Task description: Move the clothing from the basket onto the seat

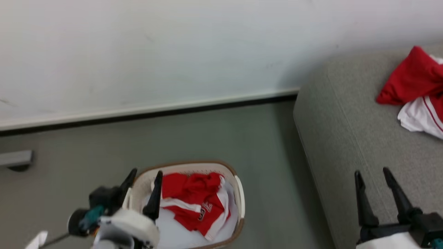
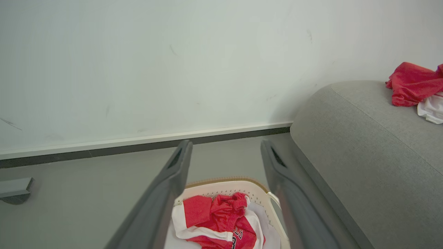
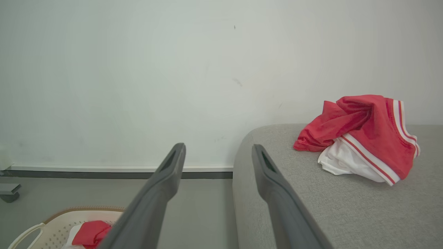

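Pale wall (image 1: 138,52), grey floor (image 1: 173,138). Mid-task, seemingly: red garment (image 1: 412,79) on seat (image 1: 346,138), upper right; clothing (image 1: 193,204) in basket (image 1: 187,163), bottom centre. Left tool (image 1: 146,173), right tool (image 1: 371,172) spread wide, empty. Next: left tool into basket.

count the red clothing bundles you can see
2. One red bundle lies in the basket; the other red bundle lies on the sofa. More pieces may be hidden beneath.
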Robot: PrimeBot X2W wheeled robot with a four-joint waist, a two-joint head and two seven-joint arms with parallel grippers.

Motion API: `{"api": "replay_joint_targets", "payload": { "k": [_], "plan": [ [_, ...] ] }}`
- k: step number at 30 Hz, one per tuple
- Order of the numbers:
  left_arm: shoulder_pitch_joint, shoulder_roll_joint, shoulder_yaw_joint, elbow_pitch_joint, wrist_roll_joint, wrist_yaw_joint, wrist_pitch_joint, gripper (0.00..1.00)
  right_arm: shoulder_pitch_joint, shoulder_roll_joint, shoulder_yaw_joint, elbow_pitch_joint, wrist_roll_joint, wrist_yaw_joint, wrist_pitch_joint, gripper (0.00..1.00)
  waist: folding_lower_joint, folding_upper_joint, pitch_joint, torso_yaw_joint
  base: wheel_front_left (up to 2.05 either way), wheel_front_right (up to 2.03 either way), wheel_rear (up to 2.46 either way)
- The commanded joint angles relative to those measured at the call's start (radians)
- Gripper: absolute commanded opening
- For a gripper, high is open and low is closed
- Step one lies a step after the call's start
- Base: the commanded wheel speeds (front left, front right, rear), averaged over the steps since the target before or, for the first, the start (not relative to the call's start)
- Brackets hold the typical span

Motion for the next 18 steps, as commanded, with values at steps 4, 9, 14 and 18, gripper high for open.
{"api": "replay_joint_targets", "payload": {
  "k": [4,9,14,18],
  "plan": [
    [-0.157,0.037,-0.047,0.066,0.039,-0.015,0.118,1.0,-0.087,0.0,-0.015,-0.056,0.023,-0.002,0.001,1.0,-0.0002,-0.0001,0.206,-0.092,0.0,0.0,0.0],
    [-0.296,0.068,-0.106,0.169,0.063,-0.03,0.238,1.0,-0.157,0.001,-0.015,-0.09,0.057,-0.003,0.001,1.0,-0.0002,-0.0001,0.324,-0.135,0.0,0.0,0.0],
    [-0.398,0.097,-0.138,0.247,0.08,-0.035,0.301,1.0,-0.207,0.001,-0.011,-0.124,0.081,-0.003,0.001,1.0,-0.0002,-0.0001,0.417,-0.17,0.0,0.0,0.0],
    [-0.49,0.12,-0.177,0.335,0.096,-0.04,0.346,1.0,-0.24,0.001,-0.012,-0.161,0.104,-0.003,0.001,1.0,-0.0002,-0.0001,0.5,-0.194,0.0,0.0,0.0]
  ]
}}
